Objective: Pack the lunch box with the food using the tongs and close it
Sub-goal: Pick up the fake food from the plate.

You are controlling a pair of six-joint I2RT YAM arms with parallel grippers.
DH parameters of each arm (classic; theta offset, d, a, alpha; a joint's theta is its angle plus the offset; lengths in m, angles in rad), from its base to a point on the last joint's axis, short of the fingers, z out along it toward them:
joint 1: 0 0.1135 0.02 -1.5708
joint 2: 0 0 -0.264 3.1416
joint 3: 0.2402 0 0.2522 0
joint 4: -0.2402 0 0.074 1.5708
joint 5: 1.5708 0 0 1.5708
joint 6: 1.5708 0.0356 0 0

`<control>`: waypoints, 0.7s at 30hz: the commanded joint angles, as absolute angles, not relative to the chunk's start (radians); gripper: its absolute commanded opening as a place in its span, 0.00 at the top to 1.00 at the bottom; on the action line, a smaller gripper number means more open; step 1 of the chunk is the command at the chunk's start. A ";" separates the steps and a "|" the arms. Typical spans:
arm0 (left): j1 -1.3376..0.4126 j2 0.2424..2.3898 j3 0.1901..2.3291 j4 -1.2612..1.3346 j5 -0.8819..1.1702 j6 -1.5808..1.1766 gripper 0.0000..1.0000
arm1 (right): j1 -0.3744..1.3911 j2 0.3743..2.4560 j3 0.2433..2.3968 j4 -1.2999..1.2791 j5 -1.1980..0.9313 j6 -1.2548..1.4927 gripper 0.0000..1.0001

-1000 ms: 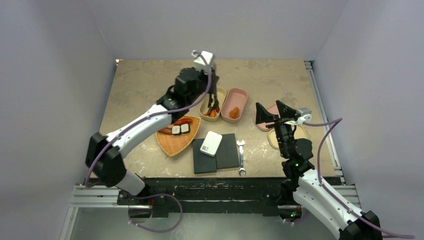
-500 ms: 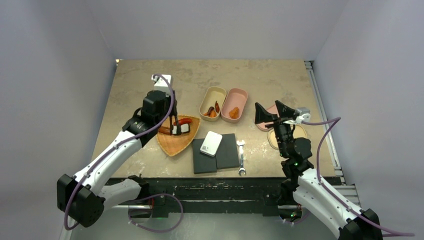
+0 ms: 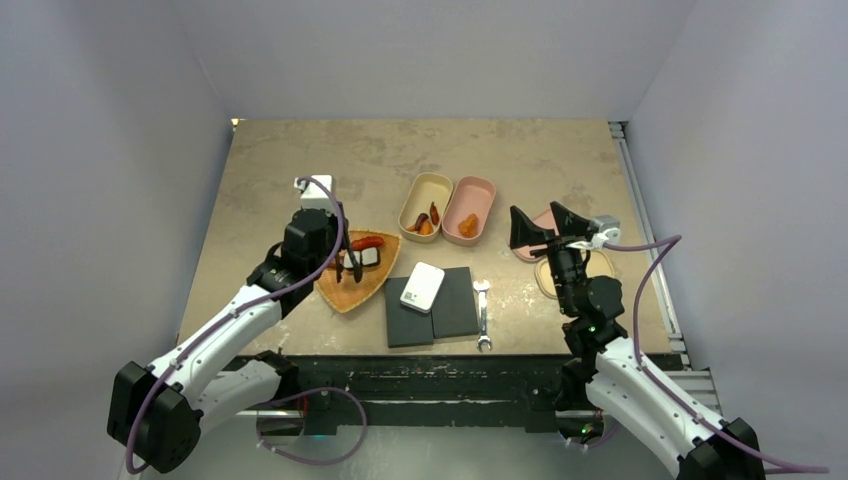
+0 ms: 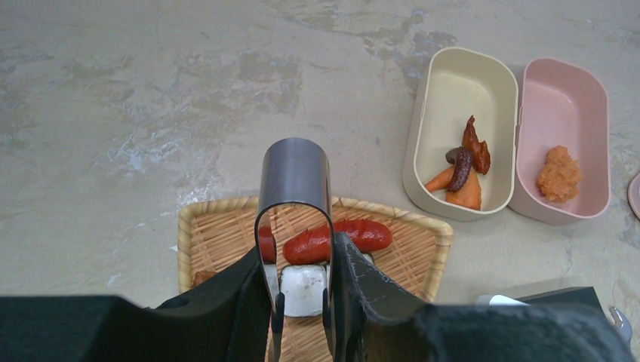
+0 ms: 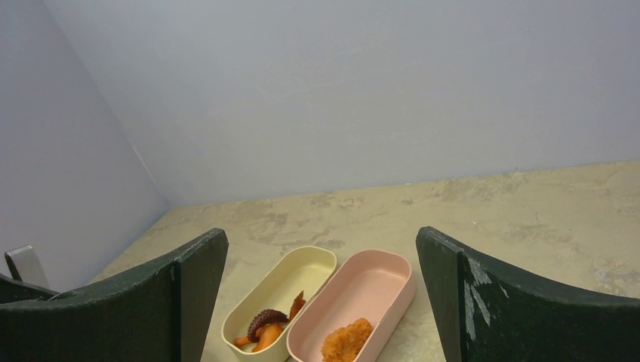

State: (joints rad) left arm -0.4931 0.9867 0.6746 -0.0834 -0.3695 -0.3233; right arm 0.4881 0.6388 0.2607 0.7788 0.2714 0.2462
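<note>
Beige table (image 3: 300, 150): the left gripper (image 4: 302, 324) clamps the tongs (image 4: 294, 173) over a white rice piece (image 4: 303, 288) on the wicker tray (image 4: 219, 234). The right gripper (image 5: 321, 249) gapes empty. Next, I'd guess: pinch it and carry it to the lunch box (image 4: 413, 162).

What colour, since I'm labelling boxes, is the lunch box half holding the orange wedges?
Cream; that half shows best in left wrist view.

The left arm (image 3: 232, 320) reaches toward one o'clock, wrist tipped down, its jaws pinching the tongs (image 4: 294, 188). The right arm (image 3: 640, 398) stands folded at four o'clock, jaws spread wide.
</note>
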 commanded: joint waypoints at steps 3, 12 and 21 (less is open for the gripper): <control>-0.491 0.977 0.652 0.079 -0.411 -0.328 0.71 | 0.489 0.622 0.259 0.811 0.285 0.247 0.01; -0.489 1.015 0.629 0.127 -0.443 -0.303 0.71 | 0.489 0.620 0.258 0.810 0.284 0.247 0.01; -0.488 1.004 0.624 0.109 -0.479 -0.288 0.70 | 0.489 0.626 0.258 0.810 0.283 0.247 0.01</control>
